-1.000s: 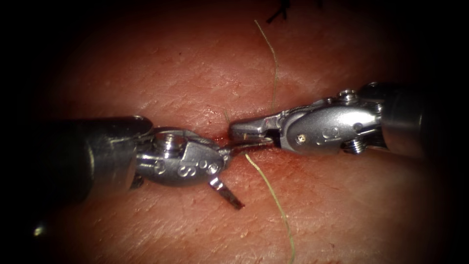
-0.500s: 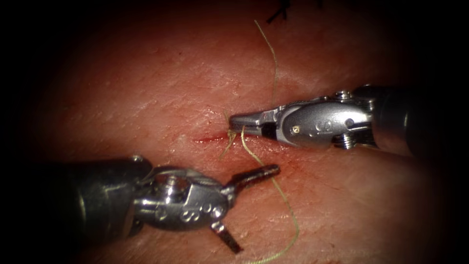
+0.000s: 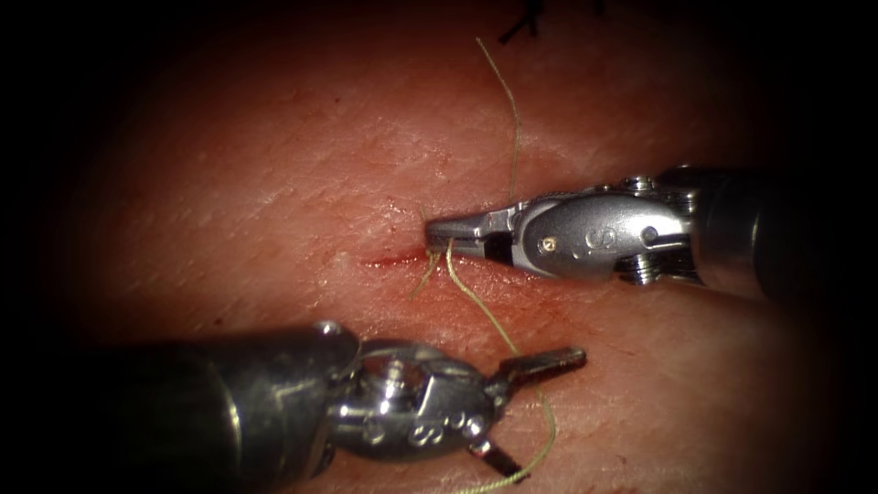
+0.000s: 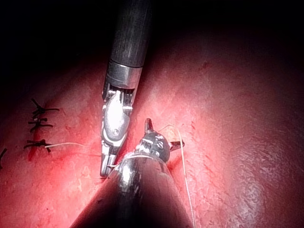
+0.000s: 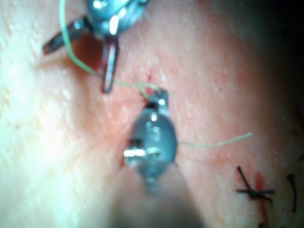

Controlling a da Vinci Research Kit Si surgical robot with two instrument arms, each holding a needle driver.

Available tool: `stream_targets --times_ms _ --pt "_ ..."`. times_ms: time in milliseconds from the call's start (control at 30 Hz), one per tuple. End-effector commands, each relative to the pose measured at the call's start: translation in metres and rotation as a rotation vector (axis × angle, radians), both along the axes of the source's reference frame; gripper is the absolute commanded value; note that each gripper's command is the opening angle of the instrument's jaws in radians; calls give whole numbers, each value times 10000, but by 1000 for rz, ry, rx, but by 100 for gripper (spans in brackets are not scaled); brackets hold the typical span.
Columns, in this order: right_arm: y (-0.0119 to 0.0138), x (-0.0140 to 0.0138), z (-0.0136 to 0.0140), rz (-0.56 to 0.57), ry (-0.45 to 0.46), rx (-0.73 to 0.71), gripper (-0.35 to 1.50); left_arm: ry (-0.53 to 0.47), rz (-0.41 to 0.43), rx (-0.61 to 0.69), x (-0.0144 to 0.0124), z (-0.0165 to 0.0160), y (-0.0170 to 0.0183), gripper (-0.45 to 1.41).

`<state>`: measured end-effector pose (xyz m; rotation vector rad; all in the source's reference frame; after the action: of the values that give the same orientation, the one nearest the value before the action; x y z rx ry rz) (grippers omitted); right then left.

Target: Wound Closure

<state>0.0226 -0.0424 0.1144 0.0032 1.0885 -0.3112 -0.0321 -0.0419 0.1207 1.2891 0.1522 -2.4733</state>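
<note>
The tissue carries a short red cut at the middle. My right tool comes in from the right, its jaws shut on the pale thread just at the cut's right end. From there the thread curves down and passes between the open jaws of my left tool, which holds nothing and hovers below the cut. A thin thread tail rises behind the right tool. The right wrist view has the right tool on the thread and the left tool spread wide around the thread.
Dark finished stitches sit at the far top edge of the tissue; they also appear as dark stitches and dark stitches. Red fluid tints the tissue around the cut. The left tool's thick shaft crosses the lower left.
The left tool has drawn away from the cut, moving down and to the right with its jaws open. The right tool stays at the cut, and a thread loop now shows below its tip.
</note>
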Motion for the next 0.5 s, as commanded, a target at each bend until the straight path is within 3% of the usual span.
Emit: stream_targets --times_ms 33,267,467,500 --pt "2 6 5 -1 2 -2 -35 -3 6 -2 -4 3 0 81" --pt "2 7 5 -2 0 -1 -35 -18 9 -15 -4 -6 -2 65" --pt "2 6 5 3 -3 8 -35 -35 9 -15 -6 -11 -4 -8" --pt "2 6 5 3 -3 8 -35 -51 11 -17 -5 -12 -4 -43"
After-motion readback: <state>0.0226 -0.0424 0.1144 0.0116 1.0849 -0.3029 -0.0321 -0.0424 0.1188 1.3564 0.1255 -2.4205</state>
